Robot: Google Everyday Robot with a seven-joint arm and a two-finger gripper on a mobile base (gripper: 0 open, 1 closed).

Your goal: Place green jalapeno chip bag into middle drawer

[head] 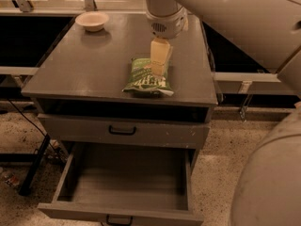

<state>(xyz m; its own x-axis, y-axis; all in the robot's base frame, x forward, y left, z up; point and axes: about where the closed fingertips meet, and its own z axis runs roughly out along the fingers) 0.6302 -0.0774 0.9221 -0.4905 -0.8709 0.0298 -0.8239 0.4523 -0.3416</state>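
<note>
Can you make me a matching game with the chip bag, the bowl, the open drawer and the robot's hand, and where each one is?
Things:
1. small crinkly green chip bag
2. round beige bowl
3. wide grey lower drawer
4. beige gripper

Places:
A. pulled out, below the shut grey drawer front
B. far left corner of the grey cabinet top
C. hanging over the bag's far end
D. lying near the cabinet top's front edge

Pairs: 1-D, 2-B, 3-A, 4-C.

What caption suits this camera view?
Pincer over the chip bag on the cabinet top; middle drawer open below.
</note>
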